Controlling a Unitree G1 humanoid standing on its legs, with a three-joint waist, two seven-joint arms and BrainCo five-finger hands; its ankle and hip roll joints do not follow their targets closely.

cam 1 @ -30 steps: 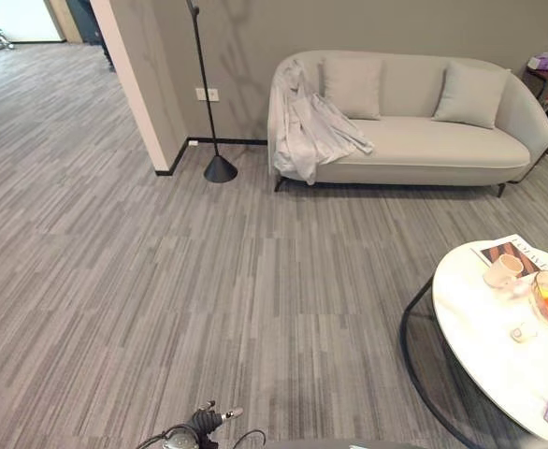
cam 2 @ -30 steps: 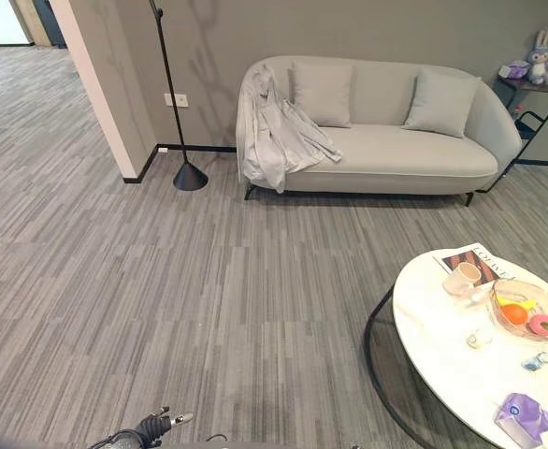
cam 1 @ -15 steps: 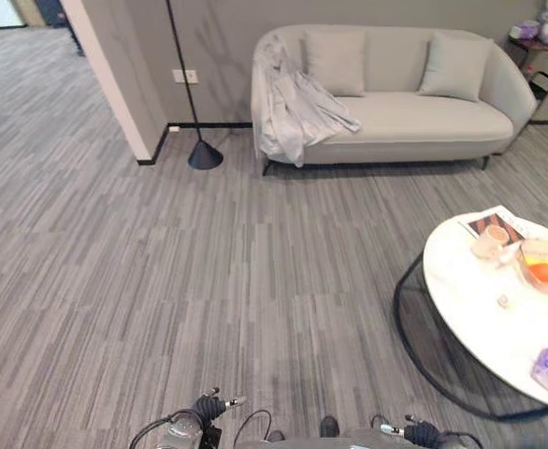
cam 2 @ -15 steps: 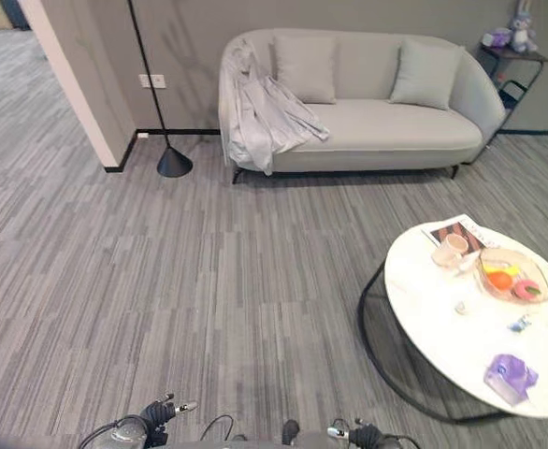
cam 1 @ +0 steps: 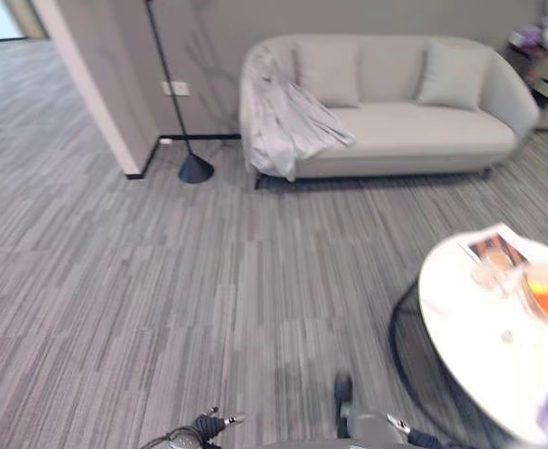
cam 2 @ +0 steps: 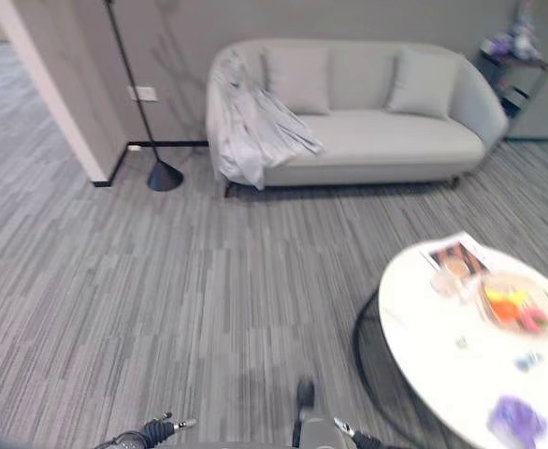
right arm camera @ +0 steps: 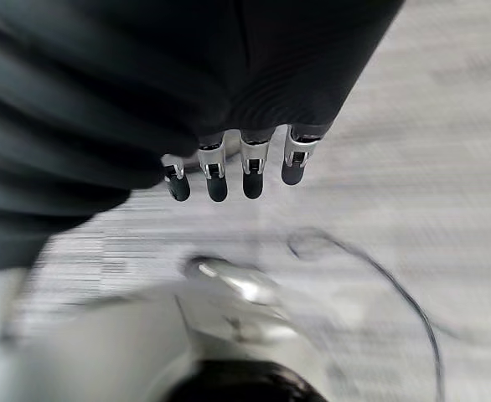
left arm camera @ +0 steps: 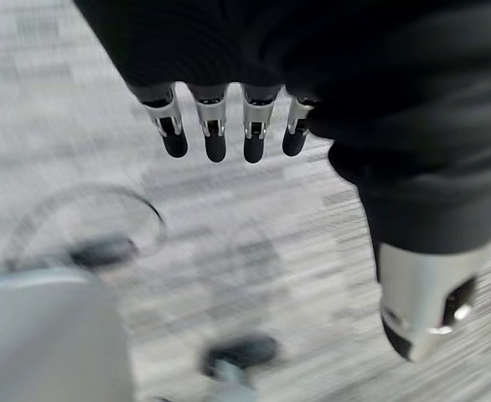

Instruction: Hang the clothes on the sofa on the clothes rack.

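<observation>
soft grey garment [cam 1: 288, 126] draped over rounded fabric sofa [cam 1: 414, 136].

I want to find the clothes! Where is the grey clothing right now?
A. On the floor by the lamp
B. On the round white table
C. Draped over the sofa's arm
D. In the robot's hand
C: the grey clothing hangs over one end of the sofa.

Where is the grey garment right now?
In the left eye view, the grey garment is draped over the left arm of the sofa, beside a cushion and near the floor lamp.
</observation>
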